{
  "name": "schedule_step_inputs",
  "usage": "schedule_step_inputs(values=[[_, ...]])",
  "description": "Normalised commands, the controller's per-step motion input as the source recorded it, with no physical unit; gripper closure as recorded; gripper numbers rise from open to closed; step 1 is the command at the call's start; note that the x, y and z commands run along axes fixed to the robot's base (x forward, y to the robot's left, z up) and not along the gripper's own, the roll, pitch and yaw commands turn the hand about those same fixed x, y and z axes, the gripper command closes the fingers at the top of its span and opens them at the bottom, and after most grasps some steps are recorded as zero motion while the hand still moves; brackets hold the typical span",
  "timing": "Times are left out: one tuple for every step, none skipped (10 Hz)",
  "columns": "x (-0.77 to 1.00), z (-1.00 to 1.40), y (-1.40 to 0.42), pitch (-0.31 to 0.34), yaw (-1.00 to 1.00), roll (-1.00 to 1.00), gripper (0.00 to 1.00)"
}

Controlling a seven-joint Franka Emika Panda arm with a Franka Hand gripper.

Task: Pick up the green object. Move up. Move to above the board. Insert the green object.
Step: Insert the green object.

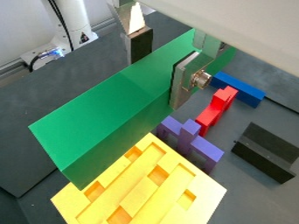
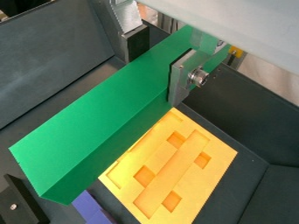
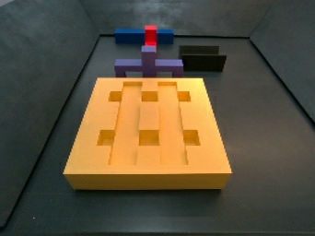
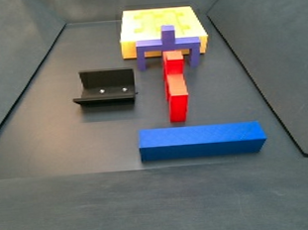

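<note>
In a side view the large orange-yellow grooved board lies nearest. The purple cross-shaped block is just behind it, the red bar behind that, the blue block farthest, and the dark fixture right of the cross. In both wrist views the gripper clamps the long green bar above the board.

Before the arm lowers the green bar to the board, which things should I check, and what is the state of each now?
1. Grip: gripper in both wrist views, one of its fingers flat against the green object: ok.
2. Bar lifted off the floor: ok; it hangs over the board in a wrist view.
3. Bar lined up with a groove: cannot tell.
4. Board grooves and holes free: ok in a side view.
5. Purple cross block close to the board's far end: not ok, it may obstruct.
6. Height above board: ok, well above it; neither side view shows the gripper.
</note>
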Motion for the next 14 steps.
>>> schedule_step_inputs(values=[[0.05,0.0,-0.01,0.009,0.0,0.02,1.0],[0.0,-0.03,0.0,0.0,0.0,0.0,1.0],[0.0,-0.08,0.0,-0.039,0.0,0.0,1.0],[0.0,-0.1,-0.01,-0.06,0.0,0.01,1.0],[0.0,-0.1,0.0,-0.039,0.0,0.0,1.0],[0.0,-0.08,0.0,-0.02,0.0,0.0,1.0],[0.0,-0.07,0.0,-0.03,0.0,0.0,1.0],[0.0,-0.07,-0.01,-0.053,0.0,0.02,1.0],[0.0,-0.33,-0.14,-0.17,0.0,0.01,1.0],[0.0,-0.64,-0.31,-0.234,0.0,0.03,1.0],[0.0,-0.7,-0.3,-0.276,0.01,0.08,1.0],[-0.03,-0.65,-0.24,-0.303,0.0,0.09,1.0],[-0.07,-0.45,-0.01,-0.269,0.0,0.0,1.0],[-0.13,-0.35,0.0,-0.247,0.0,0.0,1.0]])
